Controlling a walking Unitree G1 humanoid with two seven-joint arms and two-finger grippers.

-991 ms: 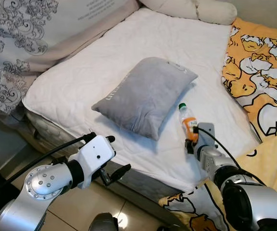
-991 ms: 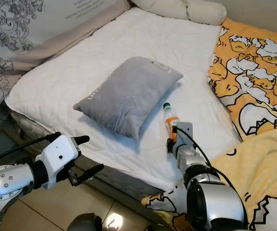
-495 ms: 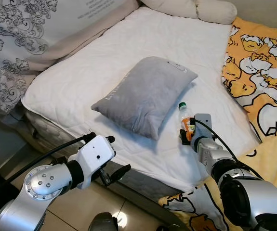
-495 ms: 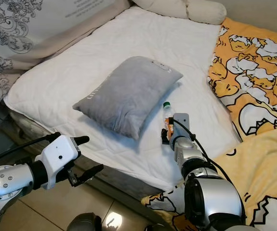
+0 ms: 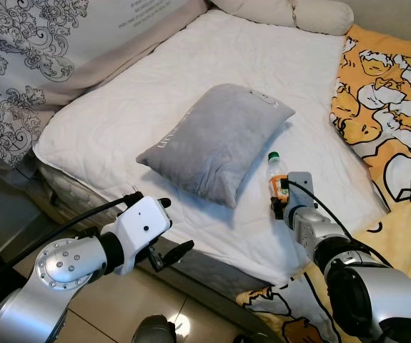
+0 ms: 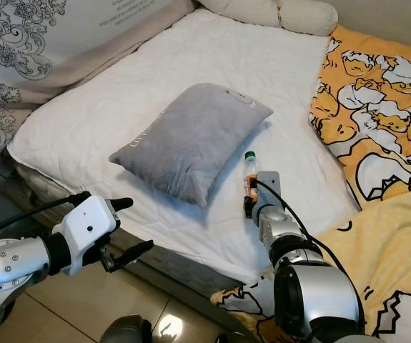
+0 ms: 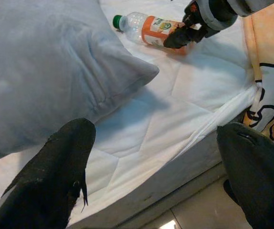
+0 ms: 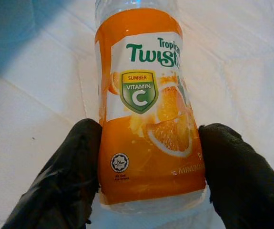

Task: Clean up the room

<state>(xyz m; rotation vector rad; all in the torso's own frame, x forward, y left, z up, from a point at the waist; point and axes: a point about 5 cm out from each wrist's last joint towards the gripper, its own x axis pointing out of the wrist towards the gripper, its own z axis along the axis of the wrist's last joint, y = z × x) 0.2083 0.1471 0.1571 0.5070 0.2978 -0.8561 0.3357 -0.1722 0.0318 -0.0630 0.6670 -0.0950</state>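
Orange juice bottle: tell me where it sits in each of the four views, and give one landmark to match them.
Left eye view: orange juice bottle lies on the white mattress, right of the grey pillow, at the right pincer.
Right eye view: same spot, right of centre.
Left wrist view: near the upper edge, beyond the pillow's corner.
Right wrist view: centre, between two black fingers.
Shared landmark: the grey pillow.

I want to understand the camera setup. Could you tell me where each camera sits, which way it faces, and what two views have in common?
Left eye view: on the head, looking down at the bed; both silver arms show.
Right eye view: the same scene, slightly shifted.
Left wrist view: along the left gripper, its fingers apart, toward the grey pillow.
Right wrist view: along the right gripper, fingers either side of the orange bottle.
Shared: the left wrist view and the eye views show the bottle beside the pillow.
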